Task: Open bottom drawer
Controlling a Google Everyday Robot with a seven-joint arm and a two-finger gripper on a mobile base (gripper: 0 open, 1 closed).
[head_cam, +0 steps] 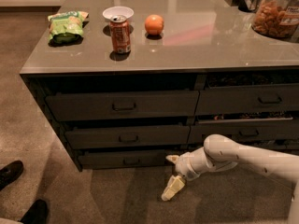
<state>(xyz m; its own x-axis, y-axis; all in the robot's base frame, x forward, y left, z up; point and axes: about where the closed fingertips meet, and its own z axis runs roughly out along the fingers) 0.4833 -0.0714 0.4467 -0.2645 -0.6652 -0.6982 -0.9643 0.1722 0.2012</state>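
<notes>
The bottom drawer (126,159) is the low dark grey front at the foot of the left stack, with a small dark loop handle (131,161) at its centre. It sits nearly flush under the two taller drawers. My gripper (171,176) hangs low near the floor, just right of the drawer's right end and a little in front of it. Its two pale fingers are spread apart, one (172,159) by the drawer's corner, the other (172,189) pointing down at the floor. It holds nothing.
On the grey counter (187,45) stand a soda can (121,34), a white bowl (117,13), an orange (154,24), a green chip bag (67,26) and a snack jar (276,14). The neighbouring drawer stack (247,115) is to the right. A person's shoes (11,172) are at the lower left.
</notes>
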